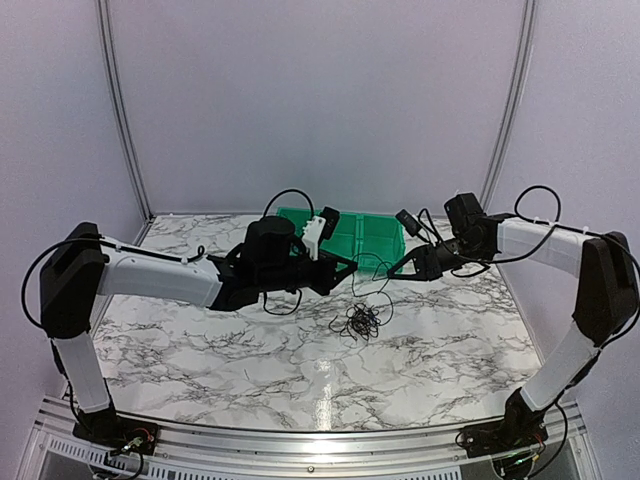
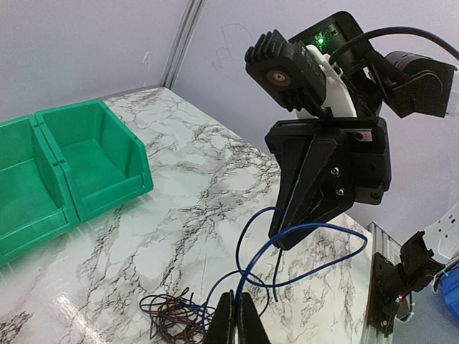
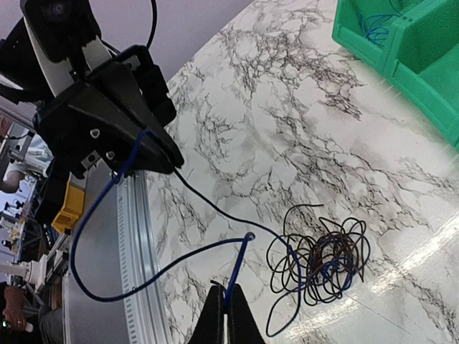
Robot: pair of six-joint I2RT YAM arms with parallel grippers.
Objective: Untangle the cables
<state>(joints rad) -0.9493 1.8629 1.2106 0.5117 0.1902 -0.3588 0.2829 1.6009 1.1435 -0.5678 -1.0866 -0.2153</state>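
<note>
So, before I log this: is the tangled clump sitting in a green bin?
No, the clump lies on the marble table, nearer the arms than the green bins.

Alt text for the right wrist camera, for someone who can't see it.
The right gripper, bottom, and the left gripper, upper left, each pinch the blue cable, which sags between them. A clump of cables lies on the table.

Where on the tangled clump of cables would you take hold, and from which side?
Probably the loose black loop at the edge of the clump, from straight above: the clump lies flat on the marble table, and that loop arcs clear of the dense middle, so one strand could be pinched alone.
</note>
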